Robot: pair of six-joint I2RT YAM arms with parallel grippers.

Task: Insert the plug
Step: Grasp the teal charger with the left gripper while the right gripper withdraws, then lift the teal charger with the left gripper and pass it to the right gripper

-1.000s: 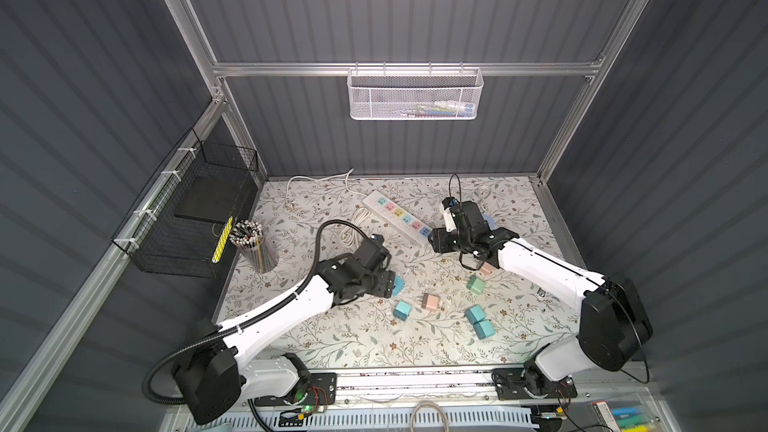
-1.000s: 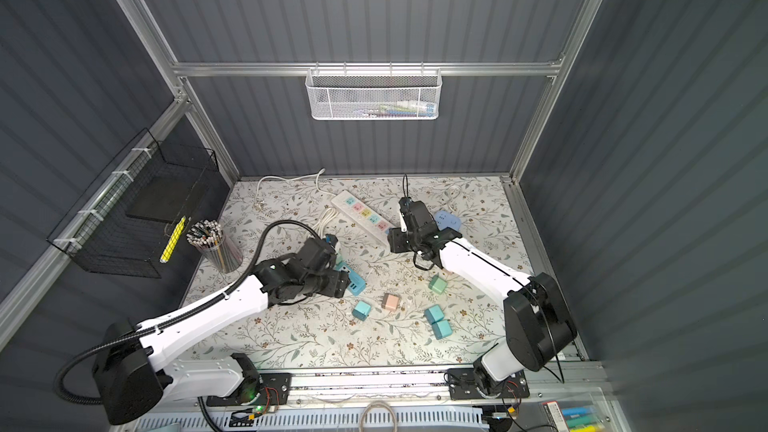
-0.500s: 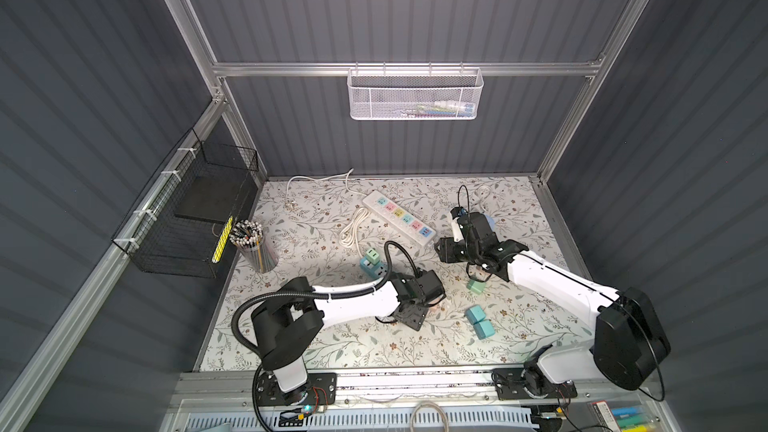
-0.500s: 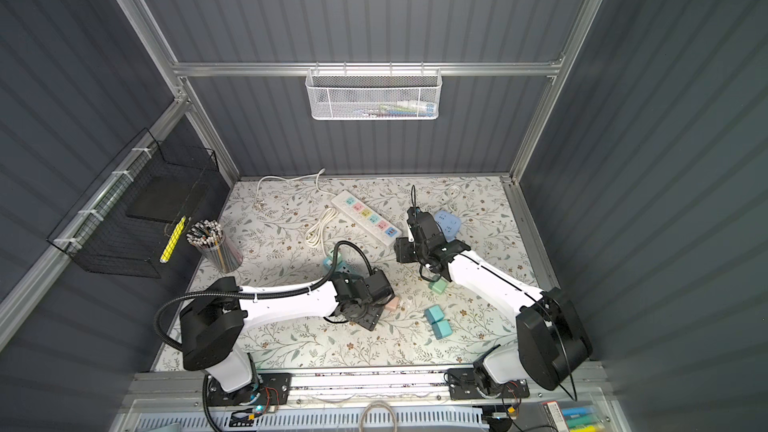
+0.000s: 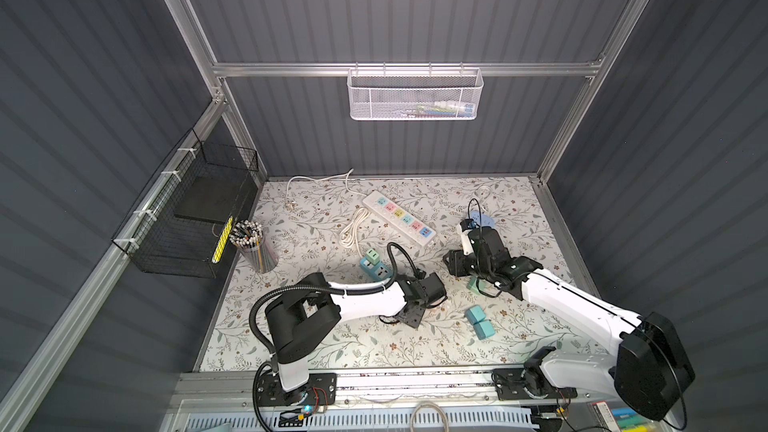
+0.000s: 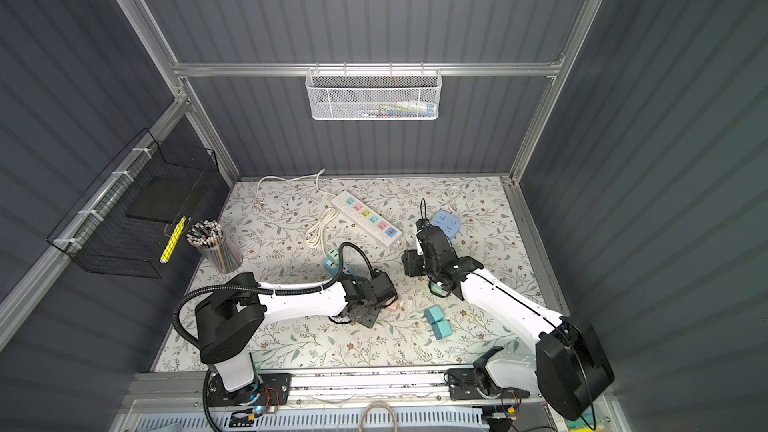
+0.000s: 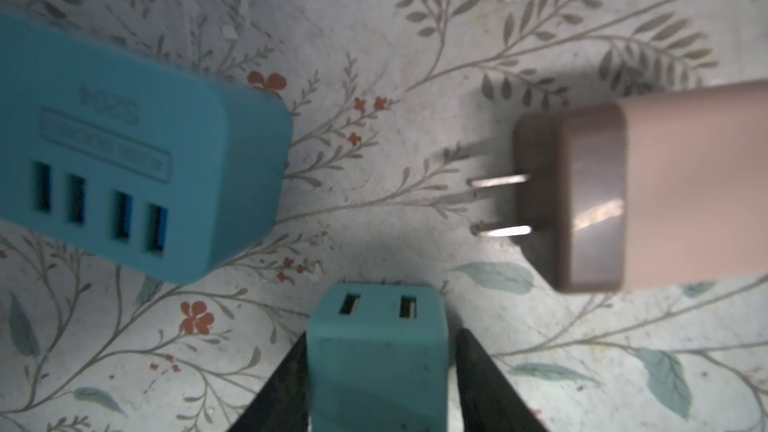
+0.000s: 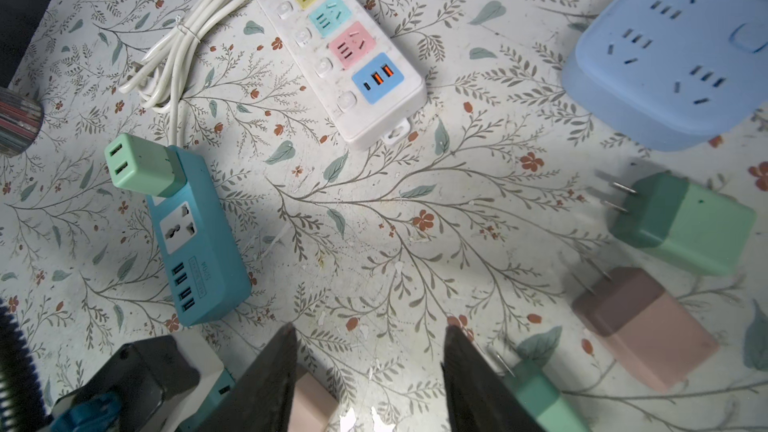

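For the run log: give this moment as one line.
left gripper: closing on teal plastic two-port charger cube | right gripper: open, empty

Looks like a robotics lab work cell rather than a home. Boxed in by dark grey ribbed panels (image 5: 415, 14) on bare aluminium framing (image 5: 291, 69), as seen in both top views. Two white-and-black robot arms, left arm (image 5: 365, 301) and right arm (image 5: 573, 305), bolted to a metal rail (image 5: 415, 380) along the bottom edge, with loose wiring and a lit circuit board (image 5: 307, 408) just below. Floral-print tabletop (image 5: 374, 351) in the lower middle, strewn with props: a white power strip (image 5: 399, 219) and teal charger cubes (image 5: 475, 314). White mesh basket (image 5: 415, 97) hung at upper centre. Black wire basket (image 5: 187, 218) zip-tied at the left, beside a cup of pencils (image 5: 253, 249).
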